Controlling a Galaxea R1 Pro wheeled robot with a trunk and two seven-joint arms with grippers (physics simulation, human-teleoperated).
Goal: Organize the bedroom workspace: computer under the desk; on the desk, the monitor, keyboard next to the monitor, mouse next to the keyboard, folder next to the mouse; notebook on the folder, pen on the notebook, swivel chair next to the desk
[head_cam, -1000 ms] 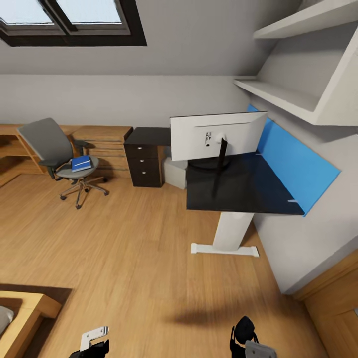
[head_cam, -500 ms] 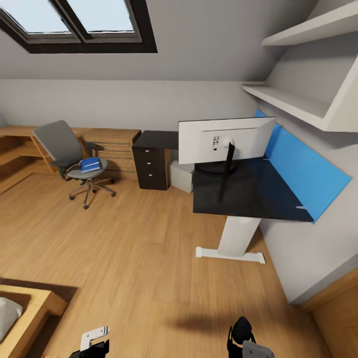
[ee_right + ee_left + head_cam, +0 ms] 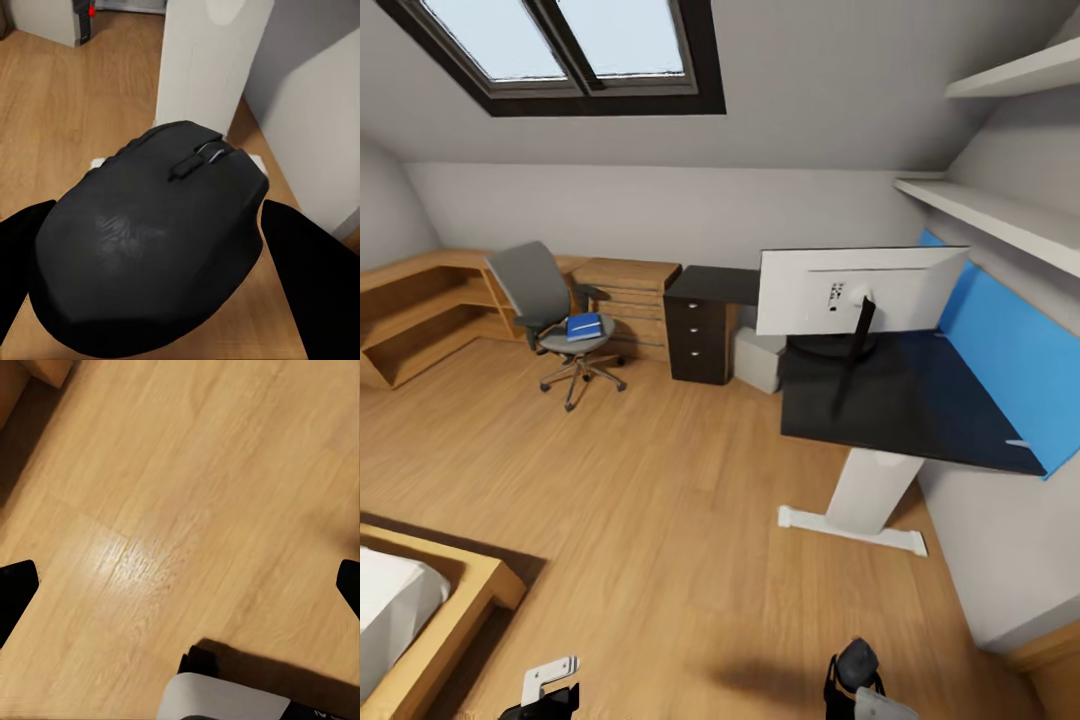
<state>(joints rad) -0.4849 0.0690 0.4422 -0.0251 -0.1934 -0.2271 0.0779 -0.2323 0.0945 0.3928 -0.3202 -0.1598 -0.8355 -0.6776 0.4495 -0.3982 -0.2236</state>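
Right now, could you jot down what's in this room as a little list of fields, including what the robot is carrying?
room: attic bedroom, wooden floor
desk: black top, white leg, against the blue wall panel
monitor: on the desk, pale back facing us
swivel chair: away from the desk, by the wooden dresser
on chair seat: blue folder
computer: on the floor under the desk
right gripper: fingers closed on the mouse
left gripper: open, nothing between its fingers

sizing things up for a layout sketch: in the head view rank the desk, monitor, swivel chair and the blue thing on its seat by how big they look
1. desk, largest
2. monitor
3. swivel chair, though it stands farther from the camera, so its true size against the monitor is unsure
4. blue item on the chair seat, clearly smallest
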